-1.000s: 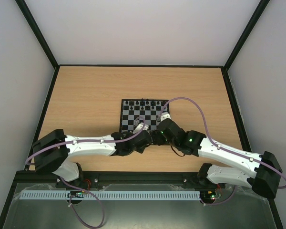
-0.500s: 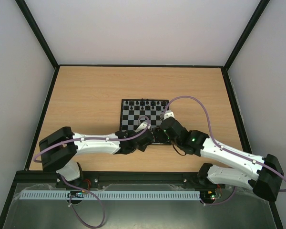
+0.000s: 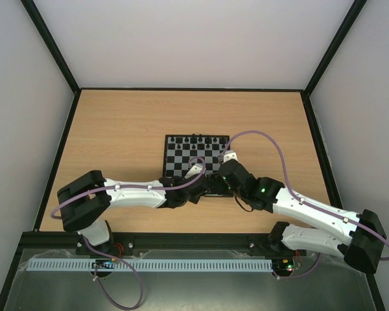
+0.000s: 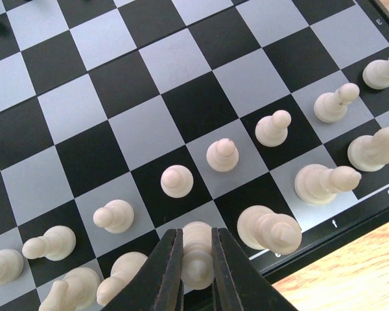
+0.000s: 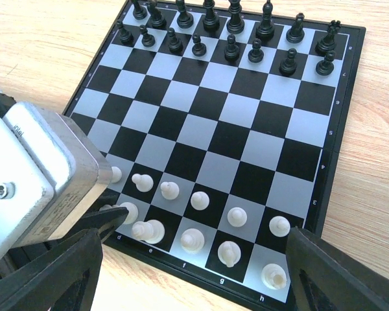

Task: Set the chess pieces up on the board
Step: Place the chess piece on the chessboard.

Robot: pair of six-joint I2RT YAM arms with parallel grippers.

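Left wrist close-up: catches the left gripper (image 4: 196,234) pressed together on a whitish back-rank piece (image 4: 198,262), upright on the nearest row of the board (image 4: 201,107), close by the printed border. Finds the other whitish chess pieces (image 4: 222,155) lined up on the two nearest rows, pawns ahead, taller pieces behind. Places the right gripper (image 5: 193,236) spread wide above the same edge, holding nothing, with the black pieces (image 5: 235,23) ranked along the far side and the board itself near the middle of the table (image 3: 117,129).

Reads as the seating of that piece on its home square. To do it well: keep it vertical, centre the base within its own square, part the fingers (image 4: 165,272) only slightly and evenly, then lift straight up so as not to brush the neighbours just beside on either hand. Keep the right arm back from the row meanwhile.

Cannot tell which piece it is, with the crown sunk between the fingers. Cannot confirm the base flat on the square, nor name the file, with the letter beneath covered. Loses the leftmost near squares behind the left gripper's body in the right wrist view, and much of the near rows under both arms from above.
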